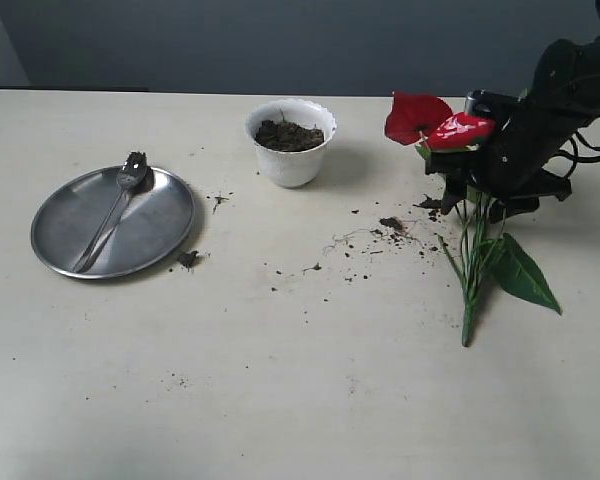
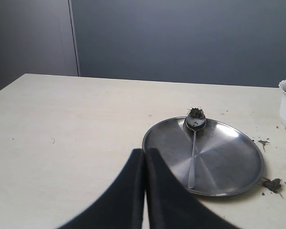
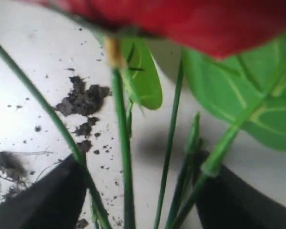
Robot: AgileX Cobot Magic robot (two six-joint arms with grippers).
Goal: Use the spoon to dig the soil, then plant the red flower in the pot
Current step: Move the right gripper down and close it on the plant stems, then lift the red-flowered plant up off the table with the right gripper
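Observation:
The red flower (image 1: 435, 122) lies at the right of the table, its green stems (image 3: 123, 157) running between the fingers of my right gripper (image 1: 470, 195). That gripper (image 3: 140, 164) is open, one finger on each side of the stems. The white pot (image 1: 291, 162) stands at the back centre with dark soil (image 1: 288, 135) inside. The spoon (image 1: 115, 210) rests on the steel plate, with dirt in its bowl (image 2: 196, 114). My left gripper (image 2: 145, 153) is shut on nothing, near the plate's edge, and does not show in the exterior view.
The round steel plate (image 1: 155, 235) sits at the left. Loose soil clumps (image 1: 391, 223) and crumbs are scattered between the pot and the flower, and another small clump (image 1: 188, 259) lies beside the plate. A broad green leaf (image 1: 523, 272) spreads out under the right arm.

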